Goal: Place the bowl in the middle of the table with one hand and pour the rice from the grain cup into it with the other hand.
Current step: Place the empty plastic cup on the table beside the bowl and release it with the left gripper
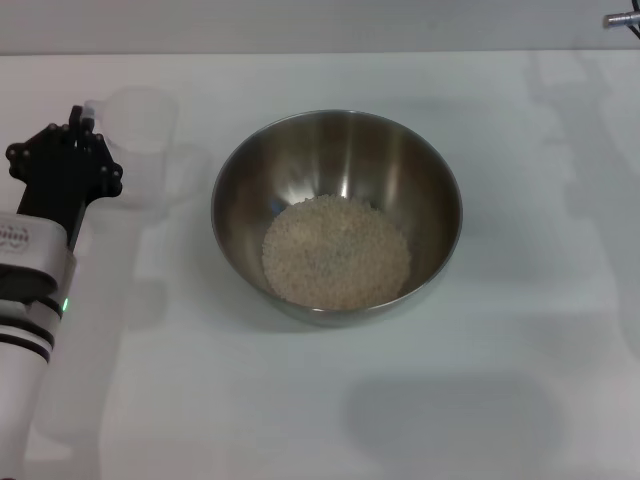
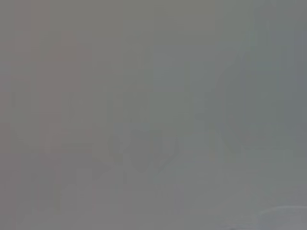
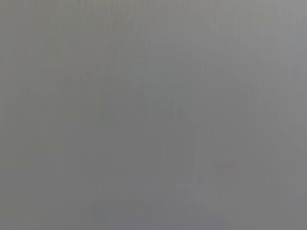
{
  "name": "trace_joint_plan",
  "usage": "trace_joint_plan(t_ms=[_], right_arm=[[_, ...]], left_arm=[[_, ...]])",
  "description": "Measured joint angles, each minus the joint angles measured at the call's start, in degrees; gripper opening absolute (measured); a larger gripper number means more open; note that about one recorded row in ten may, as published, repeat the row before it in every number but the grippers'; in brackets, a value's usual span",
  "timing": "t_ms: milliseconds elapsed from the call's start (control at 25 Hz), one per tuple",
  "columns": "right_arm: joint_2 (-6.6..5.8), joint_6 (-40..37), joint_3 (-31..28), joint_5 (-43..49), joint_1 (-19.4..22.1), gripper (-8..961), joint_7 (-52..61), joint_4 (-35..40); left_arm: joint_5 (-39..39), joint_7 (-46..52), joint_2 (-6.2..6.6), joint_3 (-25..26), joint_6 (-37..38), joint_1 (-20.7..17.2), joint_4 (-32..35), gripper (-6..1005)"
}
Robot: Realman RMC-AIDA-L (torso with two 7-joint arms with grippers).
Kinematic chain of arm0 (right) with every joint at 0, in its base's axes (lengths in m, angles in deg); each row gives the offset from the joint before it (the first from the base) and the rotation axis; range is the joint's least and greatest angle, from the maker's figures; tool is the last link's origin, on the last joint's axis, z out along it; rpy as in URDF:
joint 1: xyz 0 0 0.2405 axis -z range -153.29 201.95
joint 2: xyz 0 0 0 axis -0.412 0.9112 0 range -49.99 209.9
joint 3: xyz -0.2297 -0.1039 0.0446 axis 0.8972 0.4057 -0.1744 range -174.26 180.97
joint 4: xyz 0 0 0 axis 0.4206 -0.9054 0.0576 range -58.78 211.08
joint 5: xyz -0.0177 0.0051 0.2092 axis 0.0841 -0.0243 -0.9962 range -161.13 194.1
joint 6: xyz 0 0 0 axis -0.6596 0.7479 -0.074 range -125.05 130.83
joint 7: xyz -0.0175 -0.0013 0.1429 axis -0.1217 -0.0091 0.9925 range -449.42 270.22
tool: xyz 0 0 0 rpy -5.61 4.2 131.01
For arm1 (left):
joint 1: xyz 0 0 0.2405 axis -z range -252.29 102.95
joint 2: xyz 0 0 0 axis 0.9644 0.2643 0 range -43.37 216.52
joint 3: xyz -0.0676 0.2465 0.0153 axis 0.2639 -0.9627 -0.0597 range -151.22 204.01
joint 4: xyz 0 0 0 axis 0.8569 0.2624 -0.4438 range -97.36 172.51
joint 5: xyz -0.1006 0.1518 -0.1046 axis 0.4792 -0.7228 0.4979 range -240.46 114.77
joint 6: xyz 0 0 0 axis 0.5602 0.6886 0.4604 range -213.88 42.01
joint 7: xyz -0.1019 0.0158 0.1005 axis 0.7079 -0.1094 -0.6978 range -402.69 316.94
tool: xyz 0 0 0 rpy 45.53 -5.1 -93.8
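We see rice in the bowl; our left gripper, jaws nearly shut, holds the cup near the desk's far-left edge.

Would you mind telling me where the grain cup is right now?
In the head view, the grain cup is held above the table at the far left, in the left gripper, left of the bowl.

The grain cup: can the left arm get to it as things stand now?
Yes, it already has it. The left tool holds the grain cup above the table left of the bowl. Nothing lies between them.
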Motion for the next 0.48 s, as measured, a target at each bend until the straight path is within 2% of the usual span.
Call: trace_joint_plan(t_ms=[280, 480], right_arm=[[-0.07, 0.6, -0.17, 0.0, -0.27, 602, -0.03, 0.03], [-0.09, 0.61, -0.25, 0.0, -0.27, 602, -0.04, 0.0]], left_arm=[[0.07, 8.93, 0.1, 4.6, -6.98, 0.26, 0.24, 75], [0.09, 10.86, 0.17, 5.93, -9.71, 0.65, 0.51, 77]])
